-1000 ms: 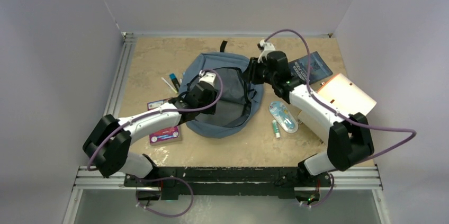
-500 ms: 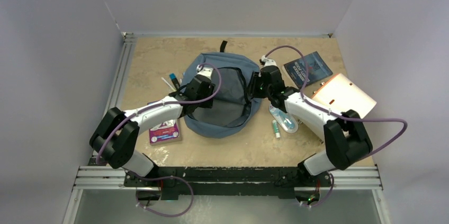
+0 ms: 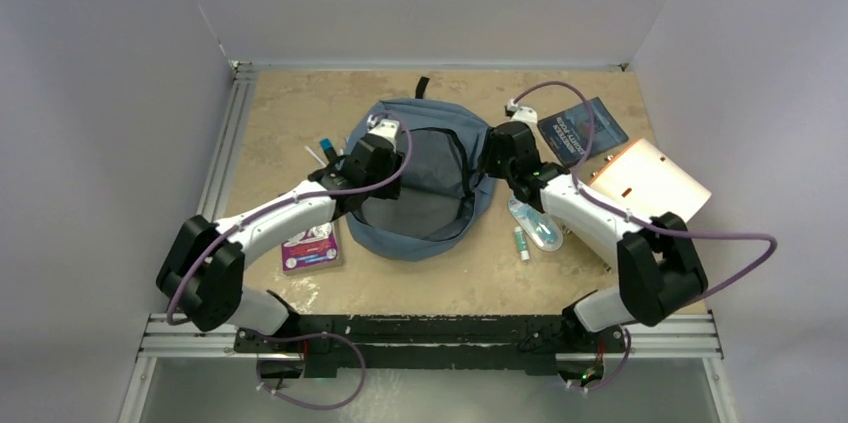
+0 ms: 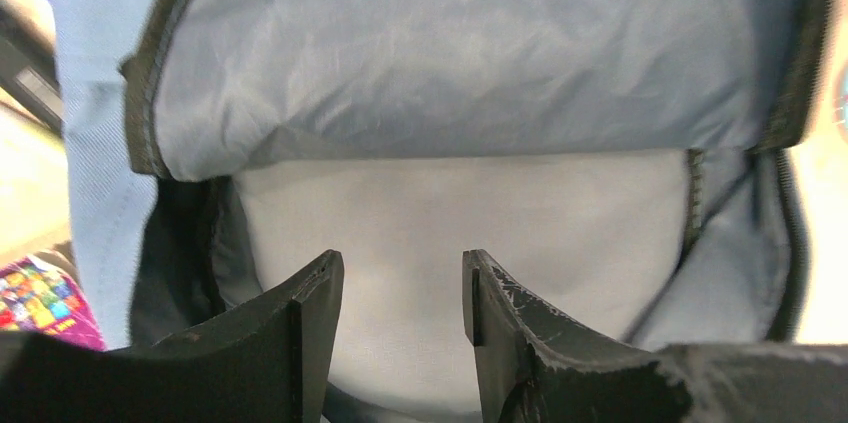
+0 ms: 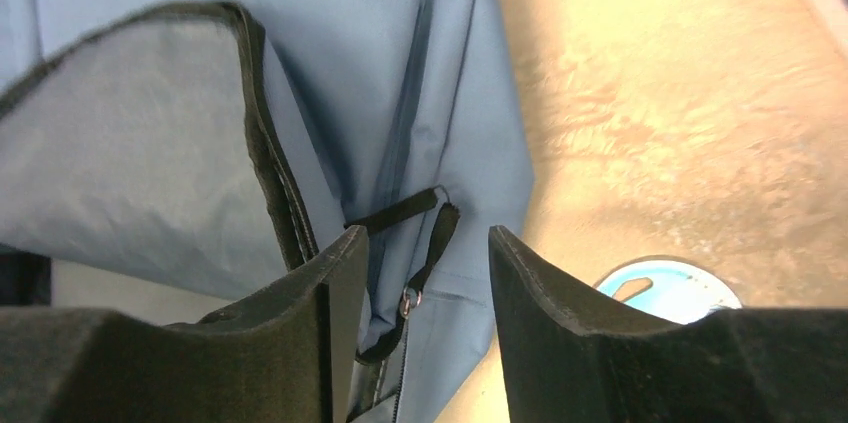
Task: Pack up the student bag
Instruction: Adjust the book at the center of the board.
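At the middle of the table (image 3: pixel 430 288) the bag (image 3: pixel 425 235) is laid flat with its main compartment unzipped and its mouth gaped upward, presumably so that things can be dropped straight in; only pale lining is seen inside, and nothing packed can be made out. Over the bag's left rim the left gripper (image 4: pixel 400 268) is held with its fingers spread and nothing between them, the lining showing through the gap. It is judged to be placed there to keep the mouth wide. At the bag's right edge the right gripper (image 5: pixel 428 243) is likewise spread, hung just above a black tab (image 5: pixel 398 213) and the zip pull (image 5: pixel 408 300). Neither is pinched, and the zip or rim is judged to be its target. Supplies are left on both sides of the bag, within each arm's reach: pens (image 3: pixel 325 155) and a purple pack (image 3: pixel 310 251) on the left; a blister pack (image 3: pixel 533 220), a small tube (image 3: pixel 521 242), a dark book (image 3: pixel 582 130) and a beige folder (image 3: pixel 650 181) on the right. White lettering is printed on the book's cover and bright print on the purple pack, but both are too small to be read. No brand or label can be seen on the bag.
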